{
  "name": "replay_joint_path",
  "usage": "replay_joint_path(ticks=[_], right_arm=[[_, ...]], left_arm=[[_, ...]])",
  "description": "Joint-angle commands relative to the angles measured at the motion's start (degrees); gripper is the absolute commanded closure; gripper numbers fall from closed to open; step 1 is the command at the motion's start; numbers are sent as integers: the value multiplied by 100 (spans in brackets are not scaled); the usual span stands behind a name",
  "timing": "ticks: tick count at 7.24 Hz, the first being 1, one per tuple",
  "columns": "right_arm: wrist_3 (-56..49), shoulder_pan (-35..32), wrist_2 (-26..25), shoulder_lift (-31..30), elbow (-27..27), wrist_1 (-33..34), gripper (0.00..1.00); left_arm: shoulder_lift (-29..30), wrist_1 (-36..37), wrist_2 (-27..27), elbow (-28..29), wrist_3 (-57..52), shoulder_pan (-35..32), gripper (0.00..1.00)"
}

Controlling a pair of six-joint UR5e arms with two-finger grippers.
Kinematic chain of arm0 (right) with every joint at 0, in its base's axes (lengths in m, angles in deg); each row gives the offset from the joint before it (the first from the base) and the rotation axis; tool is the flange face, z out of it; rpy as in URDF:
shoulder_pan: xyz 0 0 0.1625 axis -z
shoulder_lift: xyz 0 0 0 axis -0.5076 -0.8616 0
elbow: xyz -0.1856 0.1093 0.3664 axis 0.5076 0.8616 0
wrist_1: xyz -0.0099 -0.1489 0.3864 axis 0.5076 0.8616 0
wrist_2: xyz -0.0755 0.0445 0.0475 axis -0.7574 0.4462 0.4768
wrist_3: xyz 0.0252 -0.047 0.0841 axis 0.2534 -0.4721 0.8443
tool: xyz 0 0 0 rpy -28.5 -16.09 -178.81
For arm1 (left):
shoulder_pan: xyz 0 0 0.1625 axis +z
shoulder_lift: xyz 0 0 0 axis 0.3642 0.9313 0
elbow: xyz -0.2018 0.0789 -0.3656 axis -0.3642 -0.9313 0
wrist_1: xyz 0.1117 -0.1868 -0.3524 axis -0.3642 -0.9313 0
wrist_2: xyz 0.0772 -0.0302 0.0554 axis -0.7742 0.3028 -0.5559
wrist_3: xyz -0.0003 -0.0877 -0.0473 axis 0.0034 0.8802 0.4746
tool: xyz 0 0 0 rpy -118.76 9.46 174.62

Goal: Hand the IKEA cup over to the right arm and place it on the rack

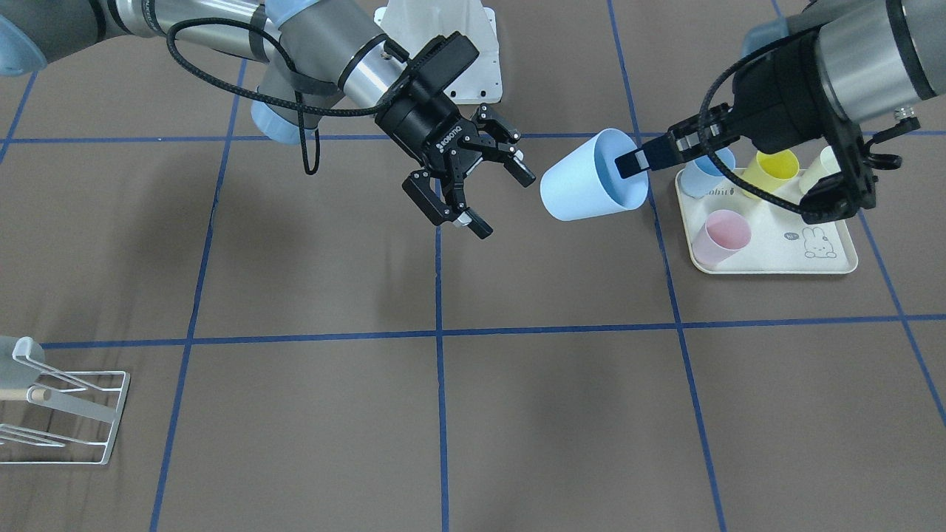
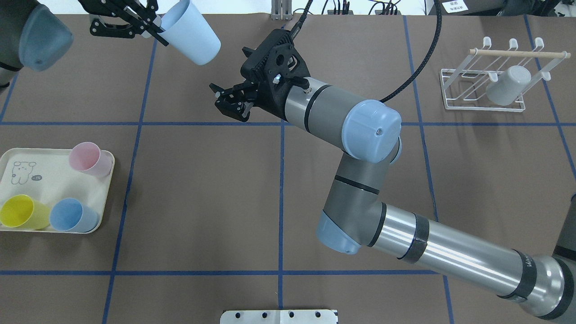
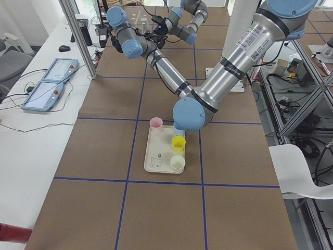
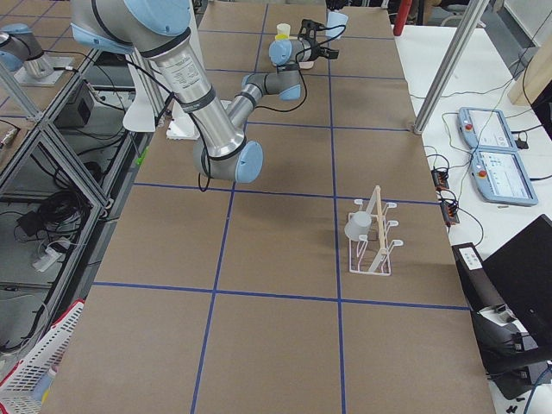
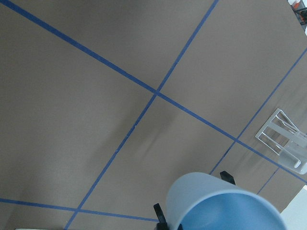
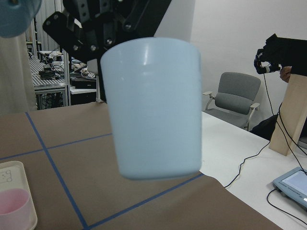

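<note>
IKEA cup (image 1: 584, 188) clamped by left pincer (image 1: 637, 161), near wide-open right pincer (image 1: 504, 203).

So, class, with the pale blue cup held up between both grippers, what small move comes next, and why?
Probably the right gripper should ease forward until its open fingers straddle the pale blue cup. The left gripper pinches the rim, and a gap separates the right gripper from the cup's base.
</note>
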Motion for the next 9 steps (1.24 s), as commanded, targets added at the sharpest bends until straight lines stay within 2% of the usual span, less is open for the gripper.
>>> replay_joint_path(ticks=[1,3,9], right_arm=[[-31,13,-15,-6,-17,-23,2],[-441,13,-15,11,-44,-23,2],[-628,13,-33,38,-88,-23,4]], left_arm=[[38,-4,-17,-6,2,86,100],[56,-4,-17,-6,-6,157,100],[108,-13,-245,-6,-6,394,100]])
